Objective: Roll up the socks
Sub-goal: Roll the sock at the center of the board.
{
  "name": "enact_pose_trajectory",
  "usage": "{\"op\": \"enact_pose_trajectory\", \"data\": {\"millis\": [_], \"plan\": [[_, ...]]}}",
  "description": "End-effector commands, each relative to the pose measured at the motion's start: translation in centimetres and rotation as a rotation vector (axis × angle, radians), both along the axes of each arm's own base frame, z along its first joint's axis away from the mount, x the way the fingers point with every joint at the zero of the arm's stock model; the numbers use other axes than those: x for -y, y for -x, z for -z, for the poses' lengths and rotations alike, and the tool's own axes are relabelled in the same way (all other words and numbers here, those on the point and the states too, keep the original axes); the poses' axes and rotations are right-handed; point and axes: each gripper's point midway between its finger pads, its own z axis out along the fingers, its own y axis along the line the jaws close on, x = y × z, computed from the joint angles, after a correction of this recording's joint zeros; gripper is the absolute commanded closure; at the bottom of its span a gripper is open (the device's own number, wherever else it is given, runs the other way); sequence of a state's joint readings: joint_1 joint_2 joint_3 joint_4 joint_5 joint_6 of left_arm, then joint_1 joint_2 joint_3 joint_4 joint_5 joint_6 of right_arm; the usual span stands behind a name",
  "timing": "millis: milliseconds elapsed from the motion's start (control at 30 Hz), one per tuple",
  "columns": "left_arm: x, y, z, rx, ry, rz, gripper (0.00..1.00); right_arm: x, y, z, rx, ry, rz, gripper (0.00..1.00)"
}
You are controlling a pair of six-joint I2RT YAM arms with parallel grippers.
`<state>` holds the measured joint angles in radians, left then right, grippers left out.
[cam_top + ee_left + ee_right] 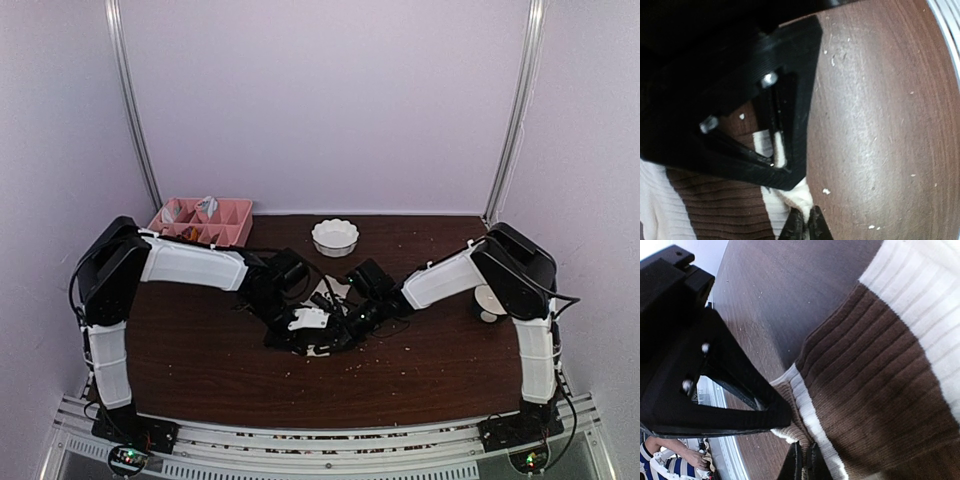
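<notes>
Two jaws on one sock [880, 365]

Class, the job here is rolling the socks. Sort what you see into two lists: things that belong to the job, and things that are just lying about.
Belongs to the job:
- cream-and-brown sock
- left gripper, pinching it
- right gripper, pinching it

Just lying about:
- white scalloped bowl
- pink divided tray
- scattered crumbs
</notes>
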<state>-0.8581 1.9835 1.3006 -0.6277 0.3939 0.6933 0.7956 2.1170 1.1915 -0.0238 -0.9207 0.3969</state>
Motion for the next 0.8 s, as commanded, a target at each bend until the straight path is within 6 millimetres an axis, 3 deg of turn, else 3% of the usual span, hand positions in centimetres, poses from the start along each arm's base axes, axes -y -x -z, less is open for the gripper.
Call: {"op": "enact_pose_trajectory", "data": {"millis": [0, 233, 333, 500, 633, 667, 700, 733, 767], "plan": [[-0.1, -0.5, 1.8, -0.085, -0.091, -0.088, 1.00, 3.6, 0.4, 4.7, -0.003, 0.199, 0.078, 1.00], [-0.7, -0.3, 2.7, -0.310, -0.118, -0.207, 1.00, 4.6, -1.0, 2.5, 0.166, 0.150, 0.168, 0.74], [-1.4, 0.0, 3.3, -0.393, -0.142, -0.247, 1.00, 5.2, -1.1, 1.4, 0.236, 0.120, 0.188, 0.72], [-2.2, -0.9, 2.5, -0.539, -0.104, -0.320, 1.00, 7.1, -0.4, 0.6, 0.348, 0.091, 0.208, 0.72], [-2.6, 0.2, 1.7, -0.652, -0.104, -0.299, 1.00, 8.4, 0.0, -1.3, 0.529, 0.046, 0.232, 0.68], [-2.6, 0.5, 1.6, -0.676, -0.104, -0.288, 1.00, 8.8, 0.1, -1.8, 0.603, 0.057, 0.228, 0.60], [-2.6, 0.8, 1.5, -0.703, -0.109, -0.281, 1.00, 9.0, 0.4, -2.3, 0.669, 0.072, 0.224, 0.43], [-2.6, 1.0, 1.5, -0.728, -0.114, -0.278, 1.00, 9.4, 0.2, -2.6, 0.731, 0.107, 0.230, 0.05], [-2.6, 1.1, 1.5, -0.748, -0.117, -0.279, 1.00, 10.0, -0.1, -2.8, 0.784, 0.160, 0.248, 0.00]]}}
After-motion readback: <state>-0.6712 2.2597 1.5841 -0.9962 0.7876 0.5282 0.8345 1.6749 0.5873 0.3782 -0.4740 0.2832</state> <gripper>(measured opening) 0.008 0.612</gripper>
